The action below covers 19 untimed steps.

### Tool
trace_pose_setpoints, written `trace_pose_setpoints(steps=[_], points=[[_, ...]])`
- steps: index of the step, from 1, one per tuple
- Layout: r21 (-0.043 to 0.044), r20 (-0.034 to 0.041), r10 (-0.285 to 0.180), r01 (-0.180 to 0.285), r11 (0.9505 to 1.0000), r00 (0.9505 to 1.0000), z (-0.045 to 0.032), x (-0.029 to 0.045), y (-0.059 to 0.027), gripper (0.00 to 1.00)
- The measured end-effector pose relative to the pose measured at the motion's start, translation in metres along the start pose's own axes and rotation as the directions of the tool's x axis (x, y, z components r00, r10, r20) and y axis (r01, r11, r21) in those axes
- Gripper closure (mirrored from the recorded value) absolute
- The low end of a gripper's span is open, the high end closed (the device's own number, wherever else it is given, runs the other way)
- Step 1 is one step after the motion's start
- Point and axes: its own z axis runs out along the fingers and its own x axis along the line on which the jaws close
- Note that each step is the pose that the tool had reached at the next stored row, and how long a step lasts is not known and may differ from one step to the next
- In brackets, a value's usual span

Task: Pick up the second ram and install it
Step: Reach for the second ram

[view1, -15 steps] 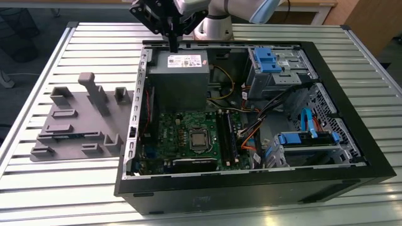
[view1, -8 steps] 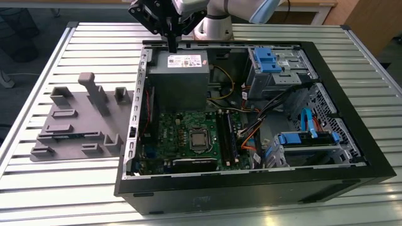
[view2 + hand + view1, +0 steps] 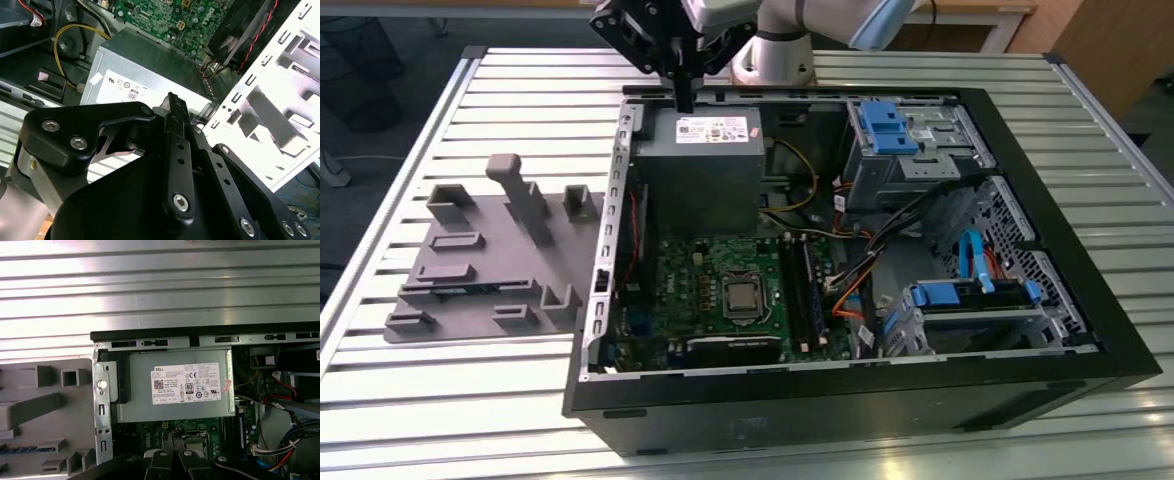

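Exterior view: black claw (image 3: 683, 98), clenched empty, hangs over the boxy grey metal power supply (image 3: 698, 160); first wrist view adds the flat blue-green second ram (image 3: 12, 448) lying in the moulded tray (image 3: 35, 405)

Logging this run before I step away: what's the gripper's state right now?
Gripper: shut, nothing visible between its fingers, poised over the grey power-supply box.

Grey tray (image 3: 470, 285) beside open case (image 3: 854, 402), perhaps touching.
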Motion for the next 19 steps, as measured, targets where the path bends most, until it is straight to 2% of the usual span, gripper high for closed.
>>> trace_pose_setpoints(steps=[19], points=[[0.0002,-0.0012,0.000,0.000,1.0000,1.0000,0.0008,0.0054,-0.0004,0.89]])
